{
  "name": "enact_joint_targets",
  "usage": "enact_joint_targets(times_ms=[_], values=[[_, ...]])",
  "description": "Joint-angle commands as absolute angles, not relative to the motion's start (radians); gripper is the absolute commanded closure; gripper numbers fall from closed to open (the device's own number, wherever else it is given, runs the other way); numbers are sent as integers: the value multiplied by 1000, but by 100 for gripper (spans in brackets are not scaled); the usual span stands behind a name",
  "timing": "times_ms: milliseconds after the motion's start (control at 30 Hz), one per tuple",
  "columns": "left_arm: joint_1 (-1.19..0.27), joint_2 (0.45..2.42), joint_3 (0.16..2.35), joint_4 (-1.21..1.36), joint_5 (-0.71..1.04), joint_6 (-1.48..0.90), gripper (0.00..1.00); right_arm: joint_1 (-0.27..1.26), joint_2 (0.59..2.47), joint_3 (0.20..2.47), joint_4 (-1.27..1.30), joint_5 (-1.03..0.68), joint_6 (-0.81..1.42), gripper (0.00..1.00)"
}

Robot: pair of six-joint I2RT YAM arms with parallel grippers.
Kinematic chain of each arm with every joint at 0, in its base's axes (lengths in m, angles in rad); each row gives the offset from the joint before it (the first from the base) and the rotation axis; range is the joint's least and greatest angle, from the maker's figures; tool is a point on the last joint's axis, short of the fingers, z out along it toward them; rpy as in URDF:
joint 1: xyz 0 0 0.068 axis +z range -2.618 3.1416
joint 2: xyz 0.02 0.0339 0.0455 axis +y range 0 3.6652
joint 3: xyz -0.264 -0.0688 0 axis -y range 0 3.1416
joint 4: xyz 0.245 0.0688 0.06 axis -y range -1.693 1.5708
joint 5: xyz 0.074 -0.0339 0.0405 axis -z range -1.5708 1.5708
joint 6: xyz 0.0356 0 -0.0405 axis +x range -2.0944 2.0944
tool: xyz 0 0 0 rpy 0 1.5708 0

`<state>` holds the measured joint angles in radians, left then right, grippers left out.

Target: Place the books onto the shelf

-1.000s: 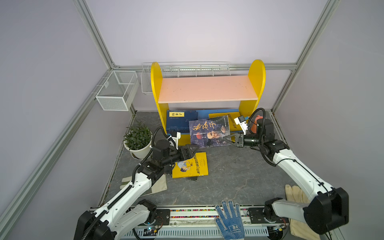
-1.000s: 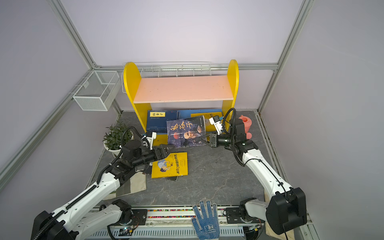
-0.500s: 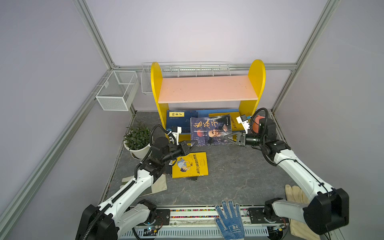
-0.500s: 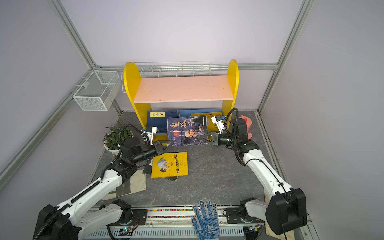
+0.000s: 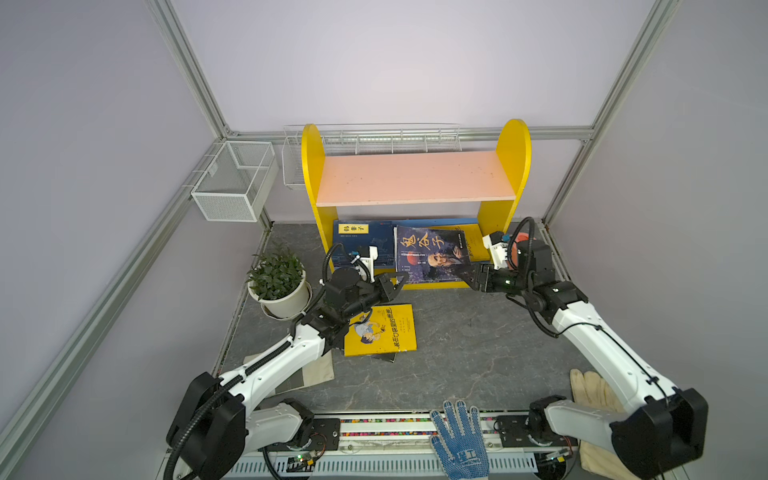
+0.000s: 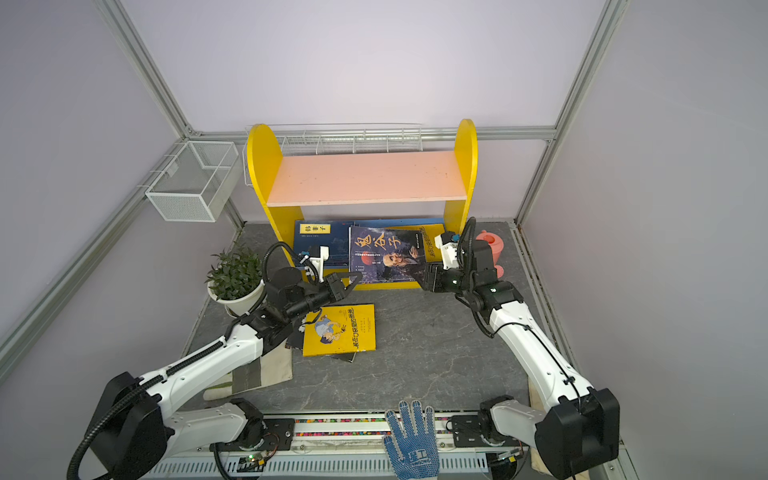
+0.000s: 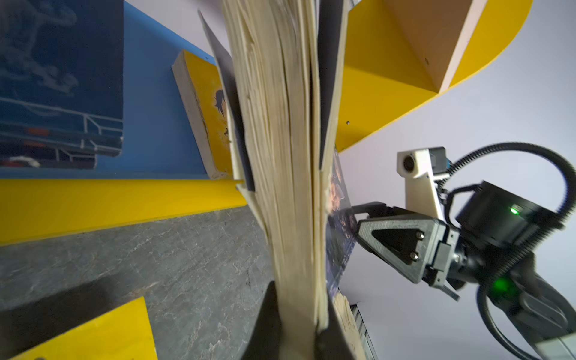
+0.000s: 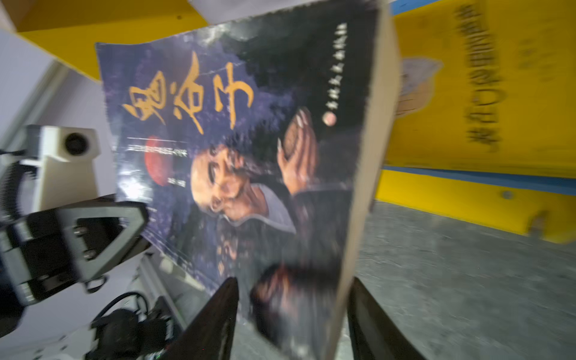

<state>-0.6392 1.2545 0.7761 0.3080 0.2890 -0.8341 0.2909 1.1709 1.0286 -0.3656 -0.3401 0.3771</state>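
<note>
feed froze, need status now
Left gripper shut on portrait book corner. Right gripper open around opposite corner. Book half over shelf lower board. Yellow cartoon book lies on table.

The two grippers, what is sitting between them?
The dark portrait book fills the gap: the left gripper pinches one lower corner, and the right gripper stands open around the other. Both top views show it.

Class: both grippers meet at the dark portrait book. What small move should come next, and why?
Probably draw the right gripper back, clear of the book. Its jaws stand apart around one corner, while the left gripper is shut on the other side, with the book tilted at the shelf's lower front.
</note>
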Motion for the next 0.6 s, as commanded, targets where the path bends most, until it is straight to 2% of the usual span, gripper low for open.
enact_joint_targets(times_ms=[0,167,300,567], values=[[-647,1307,874,423,197,-819,100,275,1098,1039,-456,-33,362,40],[-671,1431,991,448,218,-810,100,212,1015,987,-497,117,423,39],[-697,1524,1085,422,218,-788,100,137,978,965,-514,111,430,39],[-750,1671,1240,343,112,-755,100,96,969,967,-531,59,415,39]])
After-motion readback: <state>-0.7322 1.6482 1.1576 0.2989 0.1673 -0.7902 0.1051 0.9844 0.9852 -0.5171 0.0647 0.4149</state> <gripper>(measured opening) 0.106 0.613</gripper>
